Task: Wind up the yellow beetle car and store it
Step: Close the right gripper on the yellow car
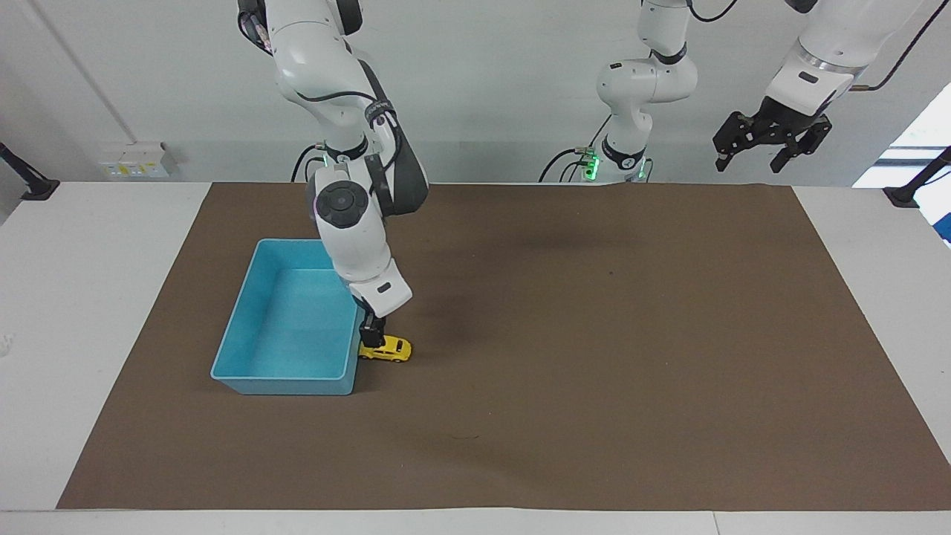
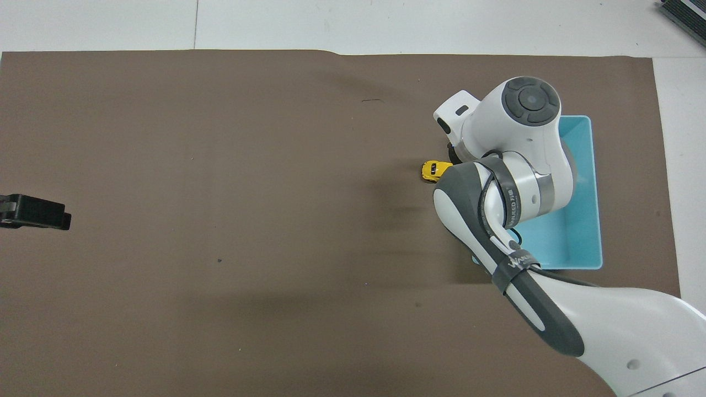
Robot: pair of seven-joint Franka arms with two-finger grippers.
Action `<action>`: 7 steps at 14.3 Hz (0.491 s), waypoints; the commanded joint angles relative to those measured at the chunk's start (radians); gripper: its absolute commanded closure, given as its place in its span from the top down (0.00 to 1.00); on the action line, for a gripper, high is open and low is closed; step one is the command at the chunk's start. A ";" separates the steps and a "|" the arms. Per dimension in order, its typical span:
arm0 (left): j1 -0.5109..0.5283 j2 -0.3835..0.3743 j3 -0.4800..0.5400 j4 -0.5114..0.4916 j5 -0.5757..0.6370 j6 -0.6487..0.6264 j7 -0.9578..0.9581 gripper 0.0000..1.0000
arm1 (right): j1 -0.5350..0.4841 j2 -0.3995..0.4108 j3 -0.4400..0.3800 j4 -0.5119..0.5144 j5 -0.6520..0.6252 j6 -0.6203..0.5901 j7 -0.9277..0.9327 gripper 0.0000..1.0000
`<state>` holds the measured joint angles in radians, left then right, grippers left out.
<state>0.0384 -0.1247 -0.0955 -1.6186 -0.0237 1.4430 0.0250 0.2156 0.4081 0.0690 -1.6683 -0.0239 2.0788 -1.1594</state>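
The yellow beetle car stands on the brown mat, right beside the light-blue tray, at the side facing the left arm's end. My right gripper points straight down over the car's tray-side end, its fingertips still well above the roof and open, with the car still resting on the mat. In the overhead view the car shows only partly, and the right arm's wrist covers the gripper. The left gripper hangs open and high over the table's edge near its base, holding nothing.
The tray holds nothing and its wall is right next to the right gripper. The brown mat covers most of the table. The left gripper's tip shows at the overhead view's edge.
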 commanded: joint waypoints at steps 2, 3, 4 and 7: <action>-0.040 -0.029 0.036 -0.040 -0.010 0.013 0.009 1.00 | -0.016 0.003 0.005 -0.033 -0.013 0.055 -0.040 1.00; -0.040 -0.029 0.036 -0.040 -0.010 0.011 0.010 1.00 | -0.016 0.012 0.005 -0.033 -0.013 0.070 -0.042 1.00; -0.032 -0.030 0.036 -0.038 -0.010 0.011 0.010 1.00 | -0.015 0.021 0.005 -0.033 -0.013 0.075 -0.037 1.00; -0.025 -0.023 0.036 -0.023 -0.010 0.014 0.010 1.00 | -0.009 0.037 0.005 -0.054 -0.013 0.118 -0.037 1.00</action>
<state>0.0195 -0.1266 -0.0720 -1.6246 -0.0238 1.4433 0.0250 0.2121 0.4375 0.0679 -1.6969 -0.0256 2.1516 -1.1709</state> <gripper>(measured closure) 0.000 0.000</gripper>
